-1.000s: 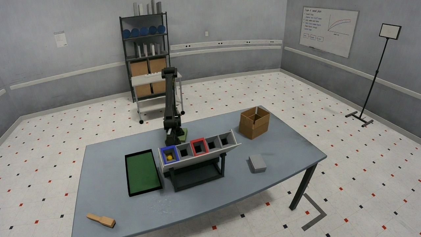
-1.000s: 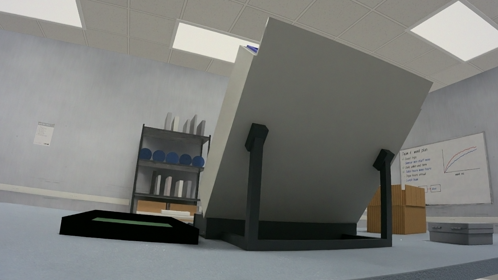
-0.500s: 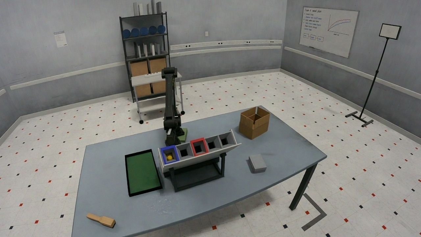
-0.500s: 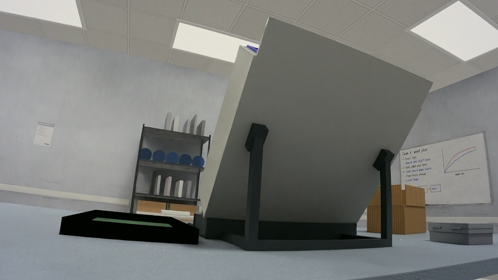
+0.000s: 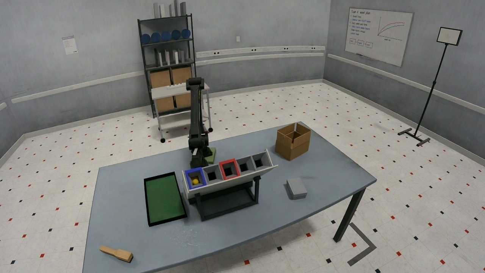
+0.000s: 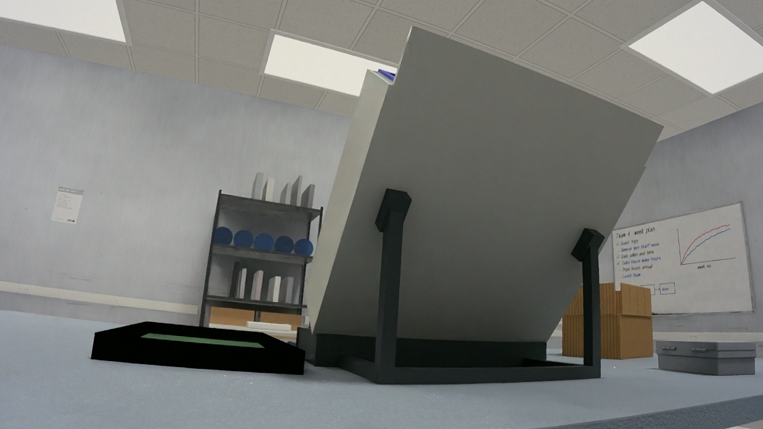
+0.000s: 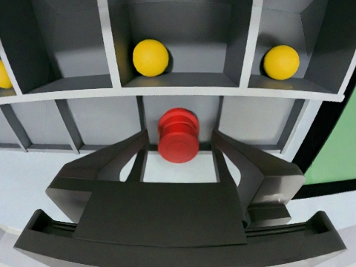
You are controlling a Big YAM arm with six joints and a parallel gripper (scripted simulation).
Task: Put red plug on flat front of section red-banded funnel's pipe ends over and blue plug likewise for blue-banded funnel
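Observation:
In the wrist view the red plug (image 7: 178, 135) stands on the flat front part of the second section from the right of the divided tray. My gripper (image 7: 179, 135) is open, with a finger on each side of the plug and a gap on both sides. The section behind the plug holds a yellow marble (image 7: 150, 58). The section to its right holds another marble (image 7: 281, 62), and a third marble (image 7: 3, 74) shows at the left edge. In the top view the arm (image 5: 196, 115) reaches down behind the funnel row. The blue-banded funnel (image 5: 195, 178) has a marble (image 5: 195, 181) in it. The red-banded funnel (image 5: 229, 168) looks empty. The blue plug is not in view.
The green marble tray (image 5: 164, 198) lies left of the funnel stand. A cardboard box (image 5: 293, 140) and a grey case (image 5: 296, 187) sit to the right. A wooden brush (image 5: 116, 253) lies at the front left. The tilted cover (image 6: 469, 202) hides the pipes.

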